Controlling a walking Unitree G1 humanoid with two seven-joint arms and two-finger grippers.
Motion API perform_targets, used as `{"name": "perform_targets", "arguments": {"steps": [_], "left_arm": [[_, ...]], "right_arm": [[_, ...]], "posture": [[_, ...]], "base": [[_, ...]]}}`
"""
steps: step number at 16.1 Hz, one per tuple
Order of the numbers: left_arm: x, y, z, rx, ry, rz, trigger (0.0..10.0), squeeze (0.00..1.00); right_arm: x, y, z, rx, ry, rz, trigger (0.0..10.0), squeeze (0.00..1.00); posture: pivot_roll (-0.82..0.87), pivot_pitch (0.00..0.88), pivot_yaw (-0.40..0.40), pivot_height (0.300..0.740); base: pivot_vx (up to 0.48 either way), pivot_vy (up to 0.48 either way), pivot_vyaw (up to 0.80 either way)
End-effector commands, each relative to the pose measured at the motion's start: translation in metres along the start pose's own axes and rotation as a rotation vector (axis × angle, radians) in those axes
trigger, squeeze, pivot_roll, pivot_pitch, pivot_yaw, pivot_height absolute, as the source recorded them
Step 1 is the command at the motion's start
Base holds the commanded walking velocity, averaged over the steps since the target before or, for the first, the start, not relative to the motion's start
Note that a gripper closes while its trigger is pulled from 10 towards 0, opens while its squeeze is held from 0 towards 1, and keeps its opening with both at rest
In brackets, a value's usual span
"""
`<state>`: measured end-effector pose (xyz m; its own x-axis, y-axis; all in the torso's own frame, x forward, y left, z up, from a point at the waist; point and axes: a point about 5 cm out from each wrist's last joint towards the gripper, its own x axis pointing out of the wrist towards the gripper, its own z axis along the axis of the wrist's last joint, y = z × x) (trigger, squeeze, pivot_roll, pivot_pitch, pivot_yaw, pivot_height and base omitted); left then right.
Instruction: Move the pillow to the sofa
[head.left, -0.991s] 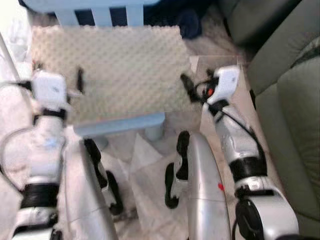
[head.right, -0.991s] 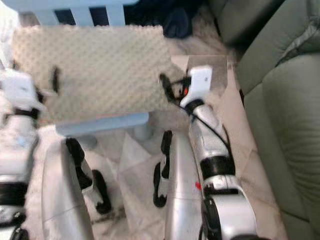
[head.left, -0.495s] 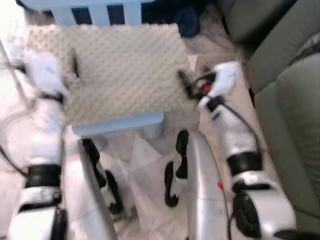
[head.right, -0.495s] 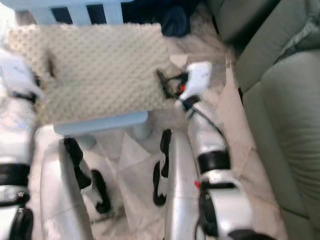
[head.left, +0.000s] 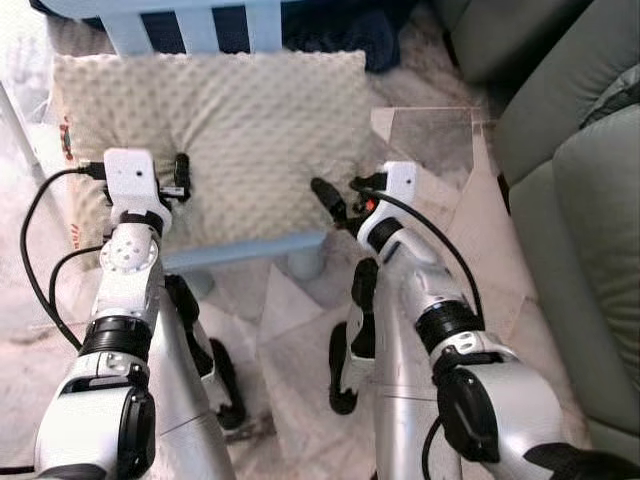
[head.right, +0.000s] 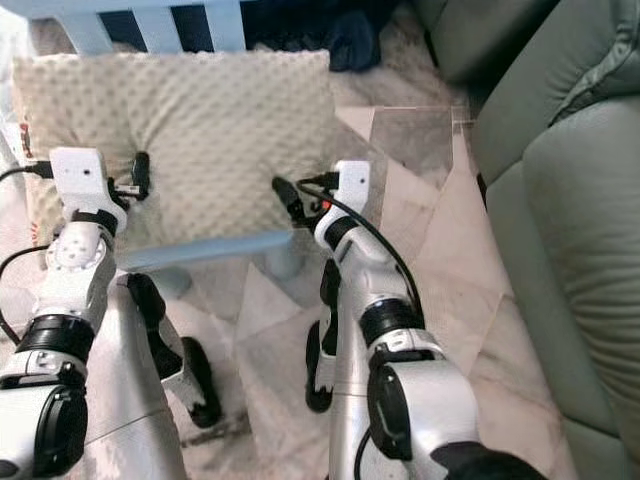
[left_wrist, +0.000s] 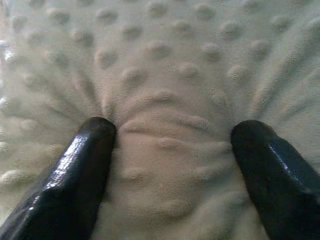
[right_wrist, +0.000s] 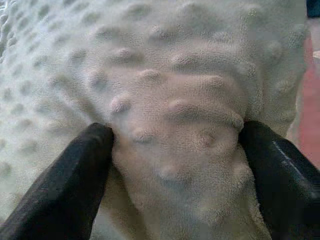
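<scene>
Blue chair (head.left: 250, 245), marble floor (head.left: 290, 320)

A bumpy cream pillow (head.left: 235, 135) lies on a light blue chair (head.left: 245, 250). My left gripper (head.left: 181, 174) presses down on the pillow's left part. My right gripper (head.left: 330, 203) is at its right edge. A green sofa (head.left: 575, 215) sits on my right.

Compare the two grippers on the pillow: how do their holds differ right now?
The left gripper presses into the pillow inboard of its left edge, on the flat face; the right gripper bites at the pillow's right front corner. In the wrist views, the right fingers bunch a thicker fold than the left fingers. Both stand open, astride fabric.
</scene>
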<state>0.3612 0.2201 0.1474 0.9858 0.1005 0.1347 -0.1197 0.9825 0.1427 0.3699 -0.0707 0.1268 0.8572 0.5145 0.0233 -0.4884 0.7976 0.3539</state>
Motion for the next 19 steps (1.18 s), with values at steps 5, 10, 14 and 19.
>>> {"name": "perform_targets", "arguments": {"steps": [5,10,14,19], "left_arm": [[-0.018,-0.009,-0.042,-0.026,0.147,-0.051,0.0,0.00],[-0.020,-0.017,-0.044,-0.067,0.133,-0.074,0.0,0.00],[-0.019,-0.018,-0.042,-0.069,0.119,-0.082,0.0,0.00],[-0.016,-0.017,-0.040,-0.069,0.110,-0.079,0.0,0.00]], "right_arm": [[-0.006,0.003,-0.031,0.038,0.113,0.010,0.0,0.00],[-0.009,-0.003,-0.030,0.036,0.104,-0.001,0.0,0.00],[-0.010,-0.005,-0.030,0.027,0.111,-0.005,0.0,0.00],[-0.007,-0.006,-0.024,0.002,0.108,-0.001,0.0,0.00]], "posture": [[-0.04,0.464,-0.117,0.473],[-0.05,0.470,-0.122,0.473],[-0.05,0.469,-0.128,0.473],[-0.05,0.441,-0.127,0.473]], "base": [[0.000,0.000,0.00],[0.000,0.000,0.00],[0.000,0.000,0.00],[0.000,0.000,0.00]]}}
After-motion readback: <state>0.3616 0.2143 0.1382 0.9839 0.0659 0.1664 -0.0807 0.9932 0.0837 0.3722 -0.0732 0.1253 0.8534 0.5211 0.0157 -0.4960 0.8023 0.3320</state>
